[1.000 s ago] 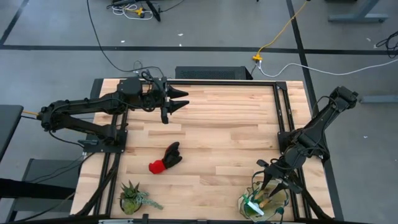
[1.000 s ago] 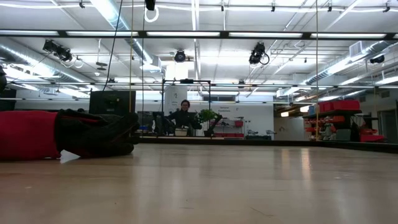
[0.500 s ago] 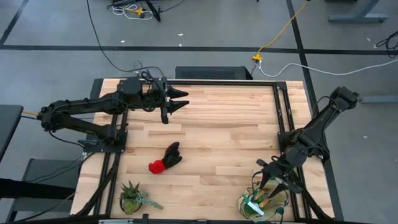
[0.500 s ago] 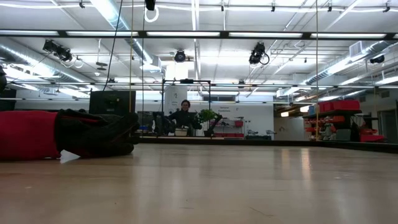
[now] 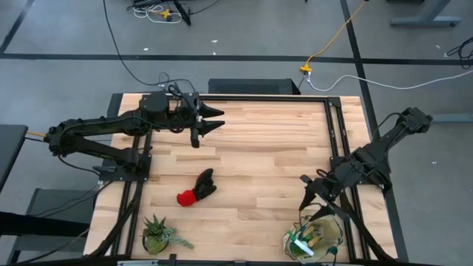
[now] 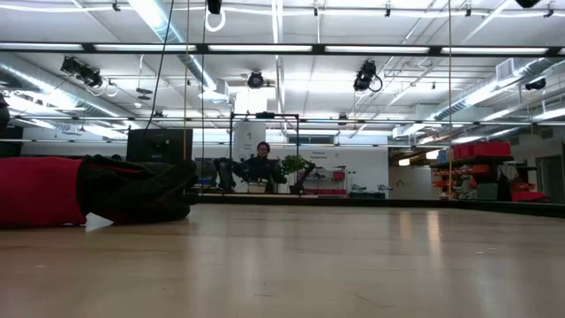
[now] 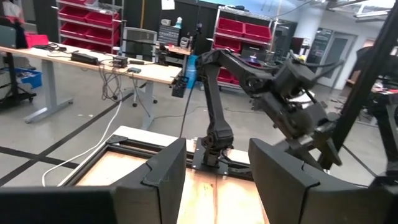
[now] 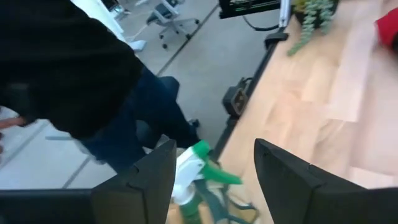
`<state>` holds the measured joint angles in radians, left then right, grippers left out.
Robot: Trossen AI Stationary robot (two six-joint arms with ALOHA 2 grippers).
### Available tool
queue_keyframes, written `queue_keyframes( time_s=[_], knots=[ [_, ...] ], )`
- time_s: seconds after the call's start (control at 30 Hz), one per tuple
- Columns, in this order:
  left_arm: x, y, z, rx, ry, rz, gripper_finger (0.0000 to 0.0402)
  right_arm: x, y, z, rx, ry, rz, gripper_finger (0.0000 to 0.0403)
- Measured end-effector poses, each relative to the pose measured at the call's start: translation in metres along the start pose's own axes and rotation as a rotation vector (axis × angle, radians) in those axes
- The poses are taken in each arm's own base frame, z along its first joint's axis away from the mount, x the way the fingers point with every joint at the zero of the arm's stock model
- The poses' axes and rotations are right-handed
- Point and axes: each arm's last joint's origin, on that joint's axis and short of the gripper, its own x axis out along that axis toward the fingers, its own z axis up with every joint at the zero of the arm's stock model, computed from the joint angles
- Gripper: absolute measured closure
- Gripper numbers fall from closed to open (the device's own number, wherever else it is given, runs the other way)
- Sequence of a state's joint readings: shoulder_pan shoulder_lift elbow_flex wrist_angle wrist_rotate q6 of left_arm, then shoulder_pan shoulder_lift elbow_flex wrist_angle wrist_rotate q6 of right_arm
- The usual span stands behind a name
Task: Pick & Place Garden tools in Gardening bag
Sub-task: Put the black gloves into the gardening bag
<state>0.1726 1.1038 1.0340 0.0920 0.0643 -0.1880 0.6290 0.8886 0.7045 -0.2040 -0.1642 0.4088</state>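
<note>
The gardening bag (image 5: pixel 330 233) stands at the table's near right corner, with a bright green and white piece (image 5: pixel 298 244) lying in its mouth. My right gripper (image 5: pixel 314 201) hangs open just above the bag's far rim and holds nothing. Its wrist view looks down past the fingers at the green and white piece (image 8: pixel 198 163) and a dark green bag handle (image 8: pixel 219 200). The red-and-black glove pair (image 5: pixel 196 188) lies flat on the table's middle left and also shows in the low view (image 6: pixel 88 190). My left gripper (image 5: pixel 213 118) is open, held level high over the far left of the table.
A small spiky potted plant (image 5: pixel 157 235) stands at the near left corner. Bare wood lies between the gloves and the bag. A person in dark clothes (image 8: pixel 68 68) stands beside the table's near edge close to the bag.
My right gripper has risen from the bag's mouth and drawn back toward the table's far edge and a little to the left, tipping nearer to level. The bag and the gloves have stayed where they were.
</note>
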Motion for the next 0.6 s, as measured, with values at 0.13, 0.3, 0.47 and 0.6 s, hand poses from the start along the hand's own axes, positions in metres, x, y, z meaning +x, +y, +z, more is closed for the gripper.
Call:
queue_keyframes(
  time_s=[0.13, 0.3, 0.47, 0.6],
  knots=[
    [0.0, 0.0, 0.0, 0.0, 0.002, -0.012, 0.022, -0.009, 0.0, 0.016, -0.02, -0.026, -0.07, 0.0185],
    [-0.007, -0.002, 0.007, 0.002, -0.031, -0.018, 0.022, -0.02, 0.003, 0.037, -0.043, -0.094, -0.142, 0.0185],
    [-0.021, -0.005, 0.016, 0.005, -0.065, -0.024, 0.022, -0.032, 0.003, 0.057, -0.036, -0.184, -0.21, 0.0185],
    [-0.035, -0.007, 0.023, 0.007, -0.094, -0.028, 0.022, -0.041, 0.001, 0.069, -0.05, -0.24, -0.265, 0.0185]
  ],
)
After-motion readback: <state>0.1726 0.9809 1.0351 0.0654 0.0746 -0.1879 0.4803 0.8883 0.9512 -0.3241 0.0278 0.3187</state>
